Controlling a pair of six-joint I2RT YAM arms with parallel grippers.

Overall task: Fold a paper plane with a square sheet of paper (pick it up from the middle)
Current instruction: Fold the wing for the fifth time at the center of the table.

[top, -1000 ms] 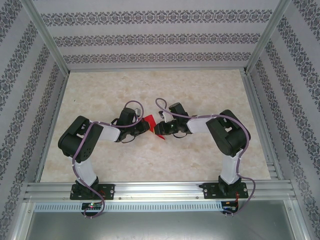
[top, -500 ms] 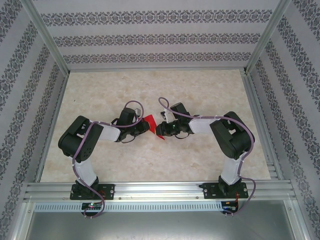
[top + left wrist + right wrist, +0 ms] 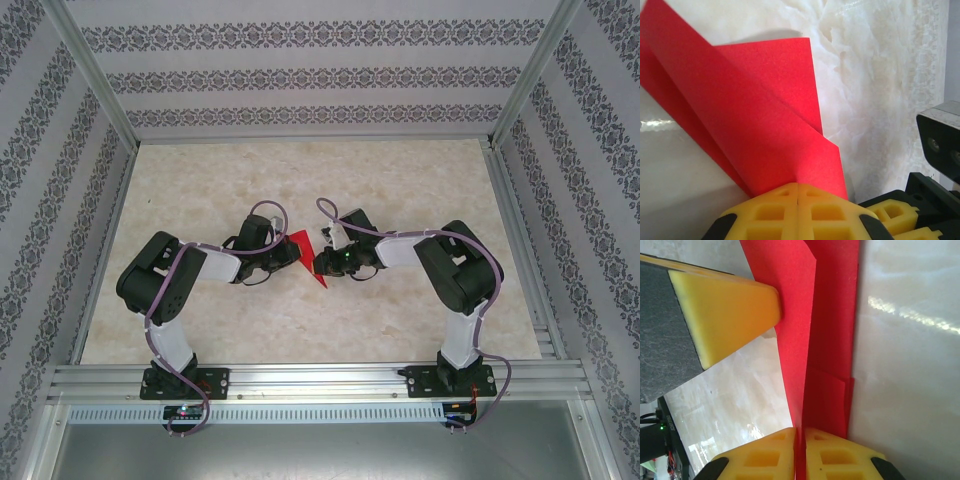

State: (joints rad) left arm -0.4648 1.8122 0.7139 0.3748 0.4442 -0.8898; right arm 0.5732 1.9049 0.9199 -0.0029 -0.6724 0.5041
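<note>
Overhead, the red paper sits over the middle of the pale marbled table, caught between the two arms' tips, which meet there almost nose to nose. The left gripper takes it from the left and the right gripper from the right. A narrow red point sticks out toward the near edge, just below the right gripper. Banded, patterned wallpaper covers the walls around the table.

From the left wrist, that gripper's yellow pads are pressed flat together with only a hairline seam between them. The paper rises out of that seam, so they are clamped on it. The paper is folded, one flap lying over another with a slanted crease, and its surface is an even bright red. Part of the right arm's black body and yellow fingertips shows at the lower right.

From the right wrist, the right gripper's yellow pads grip a folded edge of the paper, with a thin red strip filling the slit between them. Layers of paper run up the picture, and one pad of the left gripper meets the paper at the upper left. A small green light glows at the lower left.
</note>
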